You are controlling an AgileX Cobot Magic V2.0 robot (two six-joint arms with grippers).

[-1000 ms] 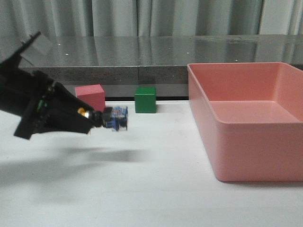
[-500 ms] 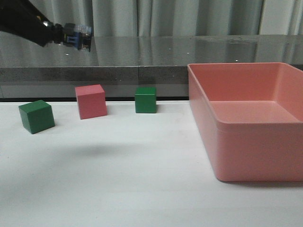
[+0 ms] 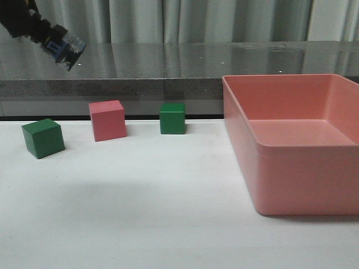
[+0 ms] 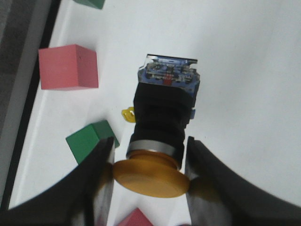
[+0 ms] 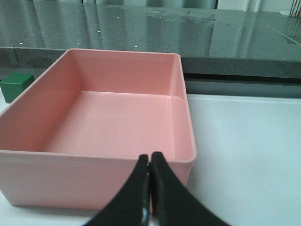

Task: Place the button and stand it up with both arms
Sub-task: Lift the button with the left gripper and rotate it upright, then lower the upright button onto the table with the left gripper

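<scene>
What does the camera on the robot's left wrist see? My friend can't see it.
The left tool holds a button by its yellow cap end, its clear-blue base pointing away. Beyond it on the white table sit a pink cube and a green cube.

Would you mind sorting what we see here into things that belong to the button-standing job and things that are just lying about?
Belongs to the job:
- button, held in the left claw, lifted high above the table
- right claw, shut and empty, near the tray

Just lying about:
- pink tray
- pink cube
- two green cubes
</scene>
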